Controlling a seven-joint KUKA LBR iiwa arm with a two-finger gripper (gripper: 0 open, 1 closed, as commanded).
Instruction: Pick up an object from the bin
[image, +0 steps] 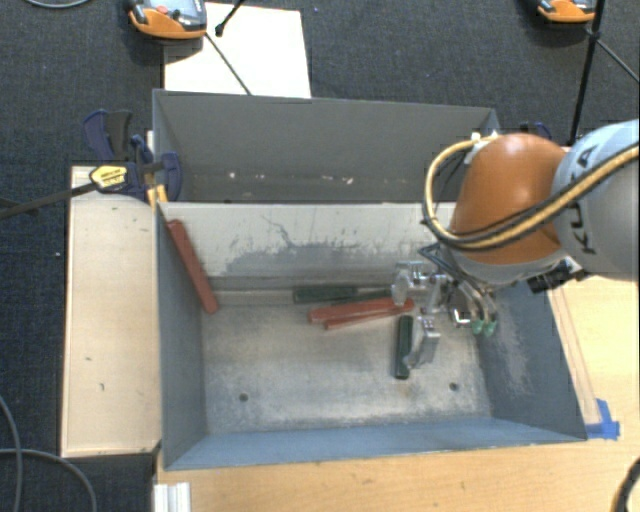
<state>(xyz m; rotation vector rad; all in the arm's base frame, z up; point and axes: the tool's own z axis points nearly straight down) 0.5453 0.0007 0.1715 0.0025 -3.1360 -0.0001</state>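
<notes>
My gripper (427, 340) hangs low over the right part of the bin floor, under the orange wrist cover. A short dark green stick (402, 350) lies nearly upright in the view, right against the gripper's left side. Whether it is gripped cannot be made out. A red-brown stick (352, 313) lies almost level just to the left, its right end reaching under the gripper's metal body. Above it a longer dark green stick (325, 294) lies along the foot of the back wall.
Another red-brown stick (192, 266) leans at the bin's far left corner against the wall. The arm enters from the right and covers the bin's right back corner. The front half of the floor is bare grey metal.
</notes>
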